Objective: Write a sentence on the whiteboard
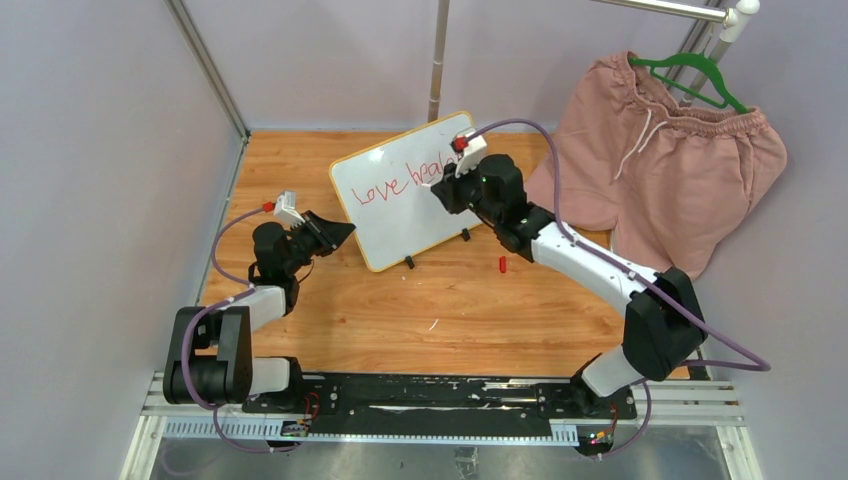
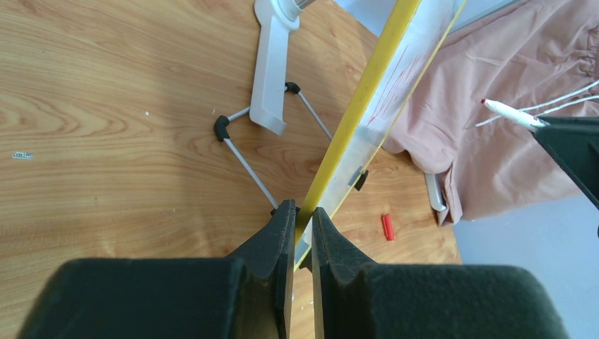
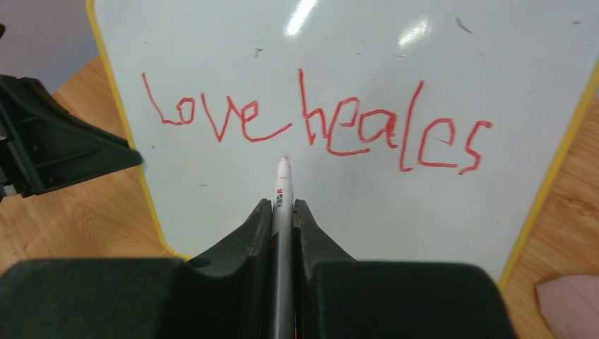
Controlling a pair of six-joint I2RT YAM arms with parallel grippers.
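The whiteboard [image 1: 400, 225], white with a yellow frame, stands tilted on the wooden table. Red writing, the sentence [image 1: 403, 180], reads "love heales" in one line [image 3: 318, 123]. My left gripper [image 1: 340, 233] is shut on the board's left edge; in the left wrist view its fingers [image 2: 304, 210] pinch the yellow frame [image 2: 367, 92] edge-on. My right gripper [image 1: 447, 190] is shut on a white marker [image 3: 282, 187] and faces the board [image 3: 395, 212]. The marker's tip is just below "love"; I cannot tell whether it touches the board. The left wrist view also shows the marker [image 2: 512, 113].
A small red cap [image 1: 502, 265] lies on the table in front of the board [image 2: 387, 226]. Pink shorts [image 1: 660, 170] on a green hanger hang at the back right. A metal pole [image 1: 437, 60] with a white foot [image 2: 272, 70] stands behind the board. Grey walls close in both sides.
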